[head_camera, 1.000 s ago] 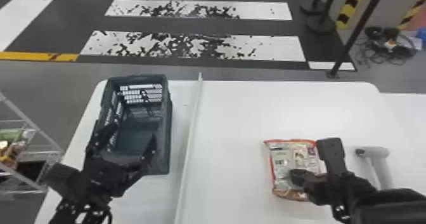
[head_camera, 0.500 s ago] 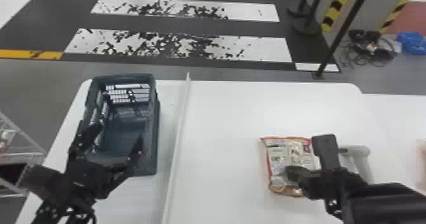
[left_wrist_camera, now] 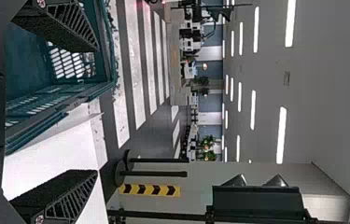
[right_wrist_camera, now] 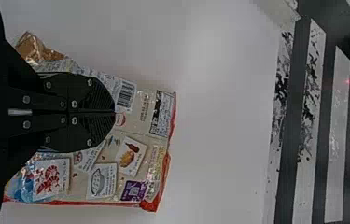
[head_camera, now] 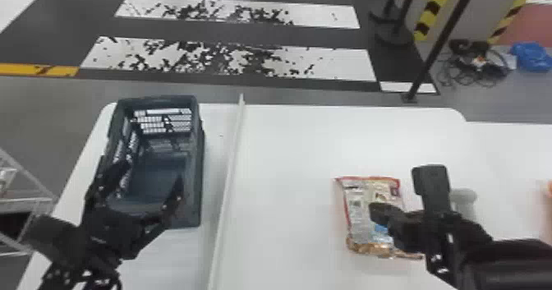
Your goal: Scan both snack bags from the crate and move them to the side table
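Note:
In the head view my left gripper point(head_camera: 151, 174) is open over the dark crate point(head_camera: 197, 194); in the left wrist view the gripper point(left_wrist_camera: 93, 109) has its fingers apart, the crate point(left_wrist_camera: 32, 60) beyond them. One snack bag point(head_camera: 361, 223) lies flat on the white table, label side up. My right gripper point(head_camera: 374, 210) is above that bag in the head view. In the right wrist view its fingers are together, and the tip of the gripper point(right_wrist_camera: 115, 112) overlaps the middle of the bag point(right_wrist_camera: 130, 126); part of the bag is hidden behind it.
A raised white strip point(head_camera: 230, 174) runs front to back between crate and bag. Partly behind the right arm lies a pale scanner-like object point(head_camera: 464, 199). Another white surface point(head_camera: 513, 153) adjoins the table on the right, with something orange point(head_camera: 548, 190) at the view's edge.
The head view has shifted right, so the crate and strip stand farther left in it. My right gripper has moved slightly upward in the view over the bag. My left gripper stays over the crate.

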